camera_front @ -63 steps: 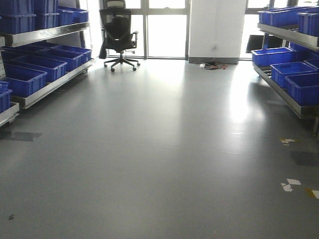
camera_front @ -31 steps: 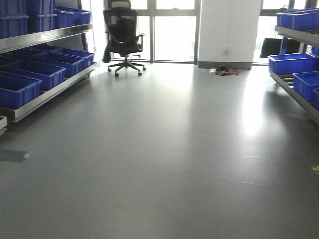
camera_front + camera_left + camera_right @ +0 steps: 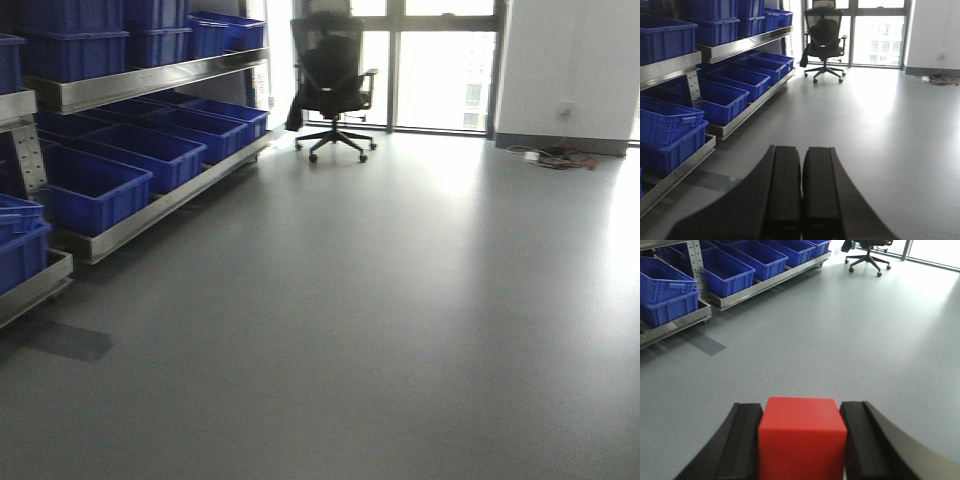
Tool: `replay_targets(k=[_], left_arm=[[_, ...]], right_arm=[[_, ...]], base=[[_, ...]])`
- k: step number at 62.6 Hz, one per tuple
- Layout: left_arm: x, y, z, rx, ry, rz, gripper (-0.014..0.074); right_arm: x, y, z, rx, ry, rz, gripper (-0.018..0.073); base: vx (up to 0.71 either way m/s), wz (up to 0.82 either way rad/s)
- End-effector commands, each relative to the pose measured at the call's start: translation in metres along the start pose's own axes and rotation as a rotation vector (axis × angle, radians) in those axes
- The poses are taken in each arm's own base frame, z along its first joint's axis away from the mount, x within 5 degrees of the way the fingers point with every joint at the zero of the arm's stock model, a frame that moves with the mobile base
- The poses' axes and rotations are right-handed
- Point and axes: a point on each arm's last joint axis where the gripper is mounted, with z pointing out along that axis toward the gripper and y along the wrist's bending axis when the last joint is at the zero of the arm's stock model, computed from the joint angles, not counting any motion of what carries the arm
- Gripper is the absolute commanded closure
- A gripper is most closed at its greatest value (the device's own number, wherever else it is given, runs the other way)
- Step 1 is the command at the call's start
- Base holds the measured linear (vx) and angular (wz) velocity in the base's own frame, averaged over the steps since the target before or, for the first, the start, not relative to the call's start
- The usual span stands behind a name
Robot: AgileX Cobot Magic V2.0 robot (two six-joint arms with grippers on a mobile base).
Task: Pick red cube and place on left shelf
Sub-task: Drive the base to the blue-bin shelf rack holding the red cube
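We are counting one cube (image 3: 802,440), one chair (image 3: 333,85), one shelf (image 3: 150,78) and two grippers, the left gripper (image 3: 801,157) and the right gripper (image 3: 802,410). We are seeing at least four bins (image 3: 95,190) on the lower tier, with the rest overlapping too much to count.

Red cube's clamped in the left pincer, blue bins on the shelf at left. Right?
No: the right pincer holds the red cube, per the right wrist view; the left pincer is shut, empty. The blue bins do sit on the shelf at left.
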Motion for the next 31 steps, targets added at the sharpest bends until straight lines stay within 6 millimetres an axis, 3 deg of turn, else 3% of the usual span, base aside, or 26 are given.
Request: replay_targets(k=[1,31], left_arm=[[0.0002,0.0,-0.0003,0.004,-0.068,-0.014,0.0506],[0.0002,0.0,-0.0003,0.004,-0.068,-0.014,0.0506]], right_arm=[[-0.0142,0.0004,-0.0021,-0.003,-0.093,-0.023,0.0411],[-0.0141,0.0004,-0.0021,-0.002,-0.091,-0.023,0.0411]], base=[[0.72,0.54],[0.69,0.58]])
